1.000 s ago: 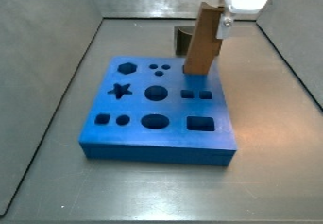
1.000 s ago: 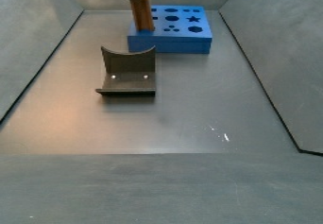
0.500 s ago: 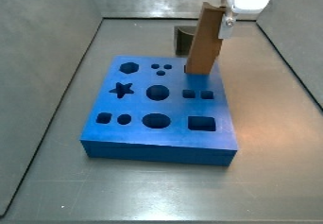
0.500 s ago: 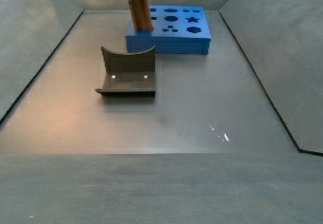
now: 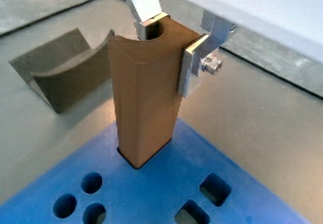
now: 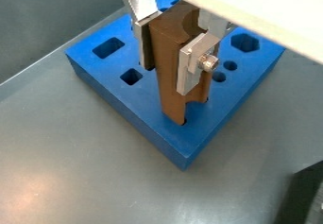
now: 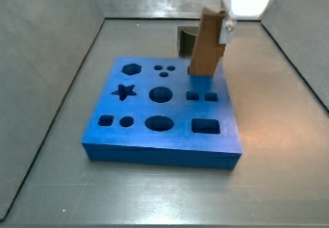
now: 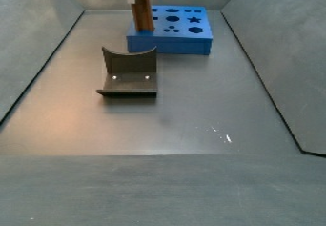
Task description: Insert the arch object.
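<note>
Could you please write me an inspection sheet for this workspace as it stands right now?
Surface: grey floor, bare apart from the items below.
Job's things: arch object, a brown bar, stands upright with its lower end in a slot at a corner of the blue board. The board's other cut-outs show nothing in them.
Clutter: a dark grey block with a curved hollow sits on the floor, apart from the board.
Grippers: the hand is above the board, its silver fingers clamped on the bar's upper part.
Cables: nothing seen.
Surroundings: grey walls enclose the floor; a dark edge shows at a corner of a wrist view, too little to identify.
</note>
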{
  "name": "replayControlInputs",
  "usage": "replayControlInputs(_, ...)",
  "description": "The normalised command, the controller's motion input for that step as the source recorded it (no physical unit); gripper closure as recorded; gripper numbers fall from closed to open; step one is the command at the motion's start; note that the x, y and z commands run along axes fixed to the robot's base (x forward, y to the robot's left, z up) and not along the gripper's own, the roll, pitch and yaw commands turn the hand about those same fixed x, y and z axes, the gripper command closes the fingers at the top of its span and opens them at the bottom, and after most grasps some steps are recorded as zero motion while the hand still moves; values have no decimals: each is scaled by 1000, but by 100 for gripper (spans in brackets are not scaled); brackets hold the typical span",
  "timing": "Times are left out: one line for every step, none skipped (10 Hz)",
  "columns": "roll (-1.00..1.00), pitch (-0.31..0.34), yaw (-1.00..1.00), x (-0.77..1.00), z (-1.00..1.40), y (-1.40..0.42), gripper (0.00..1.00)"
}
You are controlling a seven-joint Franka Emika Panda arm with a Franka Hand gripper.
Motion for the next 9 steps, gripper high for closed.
replayControlInputs(0,-93,0,-254,0,0,100)
replayControlInputs(99,-9,43,-277,0,0,100)
replayControlInputs(237,0,40,-254,-9,-3,100)
replayControlInputs(206,0,57,-297,-111,0,100)
replayControlInputs(157,-14,77,-271,-177,0,100)
replayControlInputs(110,-90,114,-329,-240,0,100)
replayControlInputs(189,-47,123,-369,-251,0,100)
replayControlInputs(186,-34,109,-306,-260,0,100)
replayControlInputs(113,-46,63,-214,-283,0,100)
